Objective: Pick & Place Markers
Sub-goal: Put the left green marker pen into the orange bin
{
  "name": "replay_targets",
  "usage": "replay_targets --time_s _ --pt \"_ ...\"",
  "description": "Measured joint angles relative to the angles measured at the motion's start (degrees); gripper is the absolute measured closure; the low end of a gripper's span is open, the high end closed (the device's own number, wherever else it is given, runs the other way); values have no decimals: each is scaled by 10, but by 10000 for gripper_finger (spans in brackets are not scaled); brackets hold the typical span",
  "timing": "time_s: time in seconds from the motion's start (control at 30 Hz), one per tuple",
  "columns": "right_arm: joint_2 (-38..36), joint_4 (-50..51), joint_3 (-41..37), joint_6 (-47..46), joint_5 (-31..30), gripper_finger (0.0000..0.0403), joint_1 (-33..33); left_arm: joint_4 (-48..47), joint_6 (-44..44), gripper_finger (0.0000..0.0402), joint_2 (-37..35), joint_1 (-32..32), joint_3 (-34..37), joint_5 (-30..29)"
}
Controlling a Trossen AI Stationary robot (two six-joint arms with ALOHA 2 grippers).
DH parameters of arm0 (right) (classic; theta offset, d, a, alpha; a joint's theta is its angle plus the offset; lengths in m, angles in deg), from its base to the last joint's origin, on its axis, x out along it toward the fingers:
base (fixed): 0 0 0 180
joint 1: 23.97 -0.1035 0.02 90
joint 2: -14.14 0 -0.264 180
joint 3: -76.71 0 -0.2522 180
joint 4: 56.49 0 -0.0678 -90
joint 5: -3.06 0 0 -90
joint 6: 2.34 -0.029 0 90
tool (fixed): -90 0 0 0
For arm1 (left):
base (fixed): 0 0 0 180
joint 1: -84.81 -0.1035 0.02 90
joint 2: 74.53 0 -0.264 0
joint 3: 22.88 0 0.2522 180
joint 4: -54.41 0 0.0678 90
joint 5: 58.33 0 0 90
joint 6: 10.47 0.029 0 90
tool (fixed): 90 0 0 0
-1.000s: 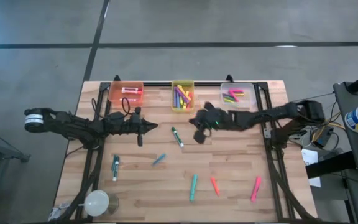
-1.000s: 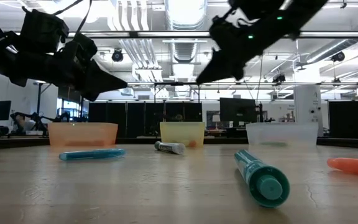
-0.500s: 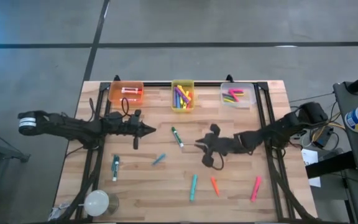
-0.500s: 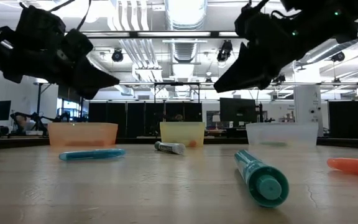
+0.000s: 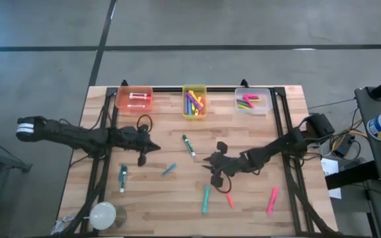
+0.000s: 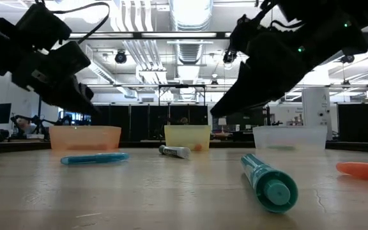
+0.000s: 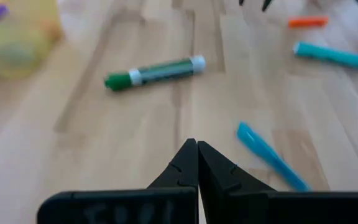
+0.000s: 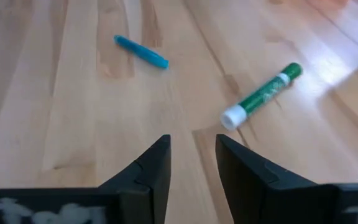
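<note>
Several markers lie loose on the wooden table: a green one (image 5: 188,145), a small blue one (image 5: 169,169), two teal ones (image 5: 122,177) (image 5: 206,198), an orange one (image 5: 228,197) and a pink one (image 5: 272,199). More markers lie in the orange bin (image 5: 134,99), the yellow bin (image 5: 194,100) and the clear bin (image 5: 253,100) along the far edge. My left gripper (image 5: 156,147) (image 7: 196,149) hovers shut left of the green marker (image 7: 155,72). My right gripper (image 5: 208,160) (image 8: 192,146) hovers open, right of the green marker (image 8: 263,94) and above the near teal one, with nothing between its fingers.
A white round object (image 5: 102,215) sits at the near left corner. Black frame rails (image 5: 282,125) run along both sides of the table. Loose markers lie between the two grippers and the near edge.
My right gripper has come from beside the yellow bin toward the table's near edge and has gone lower, ending over the middle of the table. My left gripper has drawn back a little toward the left and near edges.
</note>
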Motion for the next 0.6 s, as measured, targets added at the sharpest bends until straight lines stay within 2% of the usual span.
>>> replay_targets --time_s 0.13,0.33,0.47,0.6 --pt "24 1 20 0 0 280 0 -40 -8 394 6 33 -4 -29" --pt "35 0 40 10 2 269 0 -187 -80 340 13 100 -63 -107" --pt "33 3 45 15 2 263 0 -336 -228 307 19 151 -115 -135" --pt "31 5 45 16 2 262 0 -498 -416 297 37 212 -157 -134"
